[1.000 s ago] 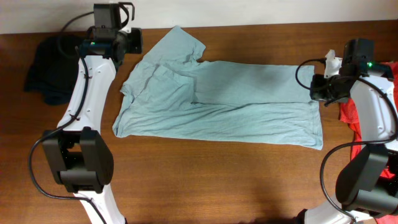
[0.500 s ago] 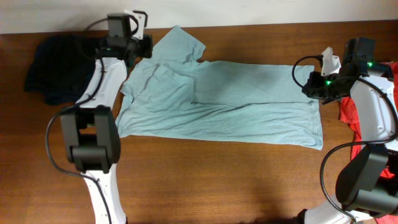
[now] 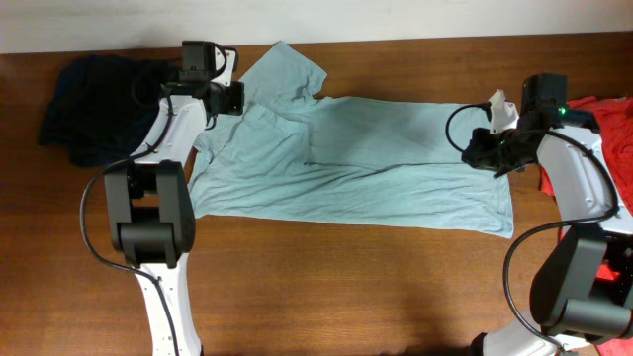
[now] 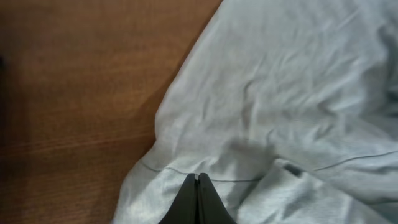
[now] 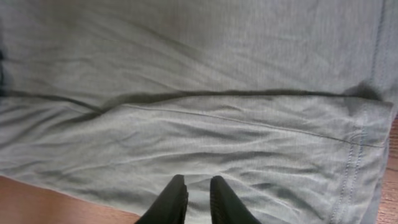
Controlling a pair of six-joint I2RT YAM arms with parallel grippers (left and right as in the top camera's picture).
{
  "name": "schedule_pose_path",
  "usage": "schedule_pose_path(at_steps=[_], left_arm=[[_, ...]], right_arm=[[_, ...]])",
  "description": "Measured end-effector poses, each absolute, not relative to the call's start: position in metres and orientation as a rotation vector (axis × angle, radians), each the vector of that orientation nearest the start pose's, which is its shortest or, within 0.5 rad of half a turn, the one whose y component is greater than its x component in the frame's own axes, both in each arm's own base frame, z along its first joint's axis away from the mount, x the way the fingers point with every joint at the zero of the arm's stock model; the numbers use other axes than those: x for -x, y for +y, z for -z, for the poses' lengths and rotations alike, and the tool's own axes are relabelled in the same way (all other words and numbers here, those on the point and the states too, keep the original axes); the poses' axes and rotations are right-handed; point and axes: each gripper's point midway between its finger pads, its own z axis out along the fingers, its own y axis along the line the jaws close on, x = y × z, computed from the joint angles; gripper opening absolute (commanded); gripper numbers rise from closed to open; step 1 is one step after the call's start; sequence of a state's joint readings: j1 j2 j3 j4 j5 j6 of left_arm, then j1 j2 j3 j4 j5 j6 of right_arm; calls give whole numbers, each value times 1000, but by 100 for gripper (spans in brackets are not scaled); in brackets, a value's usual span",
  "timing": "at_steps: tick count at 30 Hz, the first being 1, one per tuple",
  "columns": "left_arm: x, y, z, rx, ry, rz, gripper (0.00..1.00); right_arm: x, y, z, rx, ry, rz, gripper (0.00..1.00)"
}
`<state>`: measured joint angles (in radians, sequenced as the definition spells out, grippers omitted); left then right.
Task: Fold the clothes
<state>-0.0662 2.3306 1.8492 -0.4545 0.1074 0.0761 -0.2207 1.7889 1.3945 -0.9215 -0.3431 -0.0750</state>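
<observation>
The left gripper [image 3: 232, 96], fingers together, and right gripper [image 3: 485, 153], fingers slightly apart, have moved over the shirt [image 3: 376, 158] to grab it.

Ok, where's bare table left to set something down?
Widest free patch: the front strip of table below the T-shirt, between the left arm and right arm. A narrower strip lies behind the T-shirt's right half, along the back edge. Crowded: back left, where the dark navy garment meets the left arm, and the right edge by the red shirt.
</observation>
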Motion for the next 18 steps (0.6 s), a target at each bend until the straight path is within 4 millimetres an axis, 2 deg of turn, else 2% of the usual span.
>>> schedule_pose_path(at_steps=[10, 18], left_arm=[[-583, -50, -9, -207, 2571, 80, 1], [-574, -33, -4, -170, 2631, -53, 0]], right_arm=[[-378, -26, -90, -154, 2843, -442, 27], [-378, -26, -88, -155, 2844, -442, 27]])
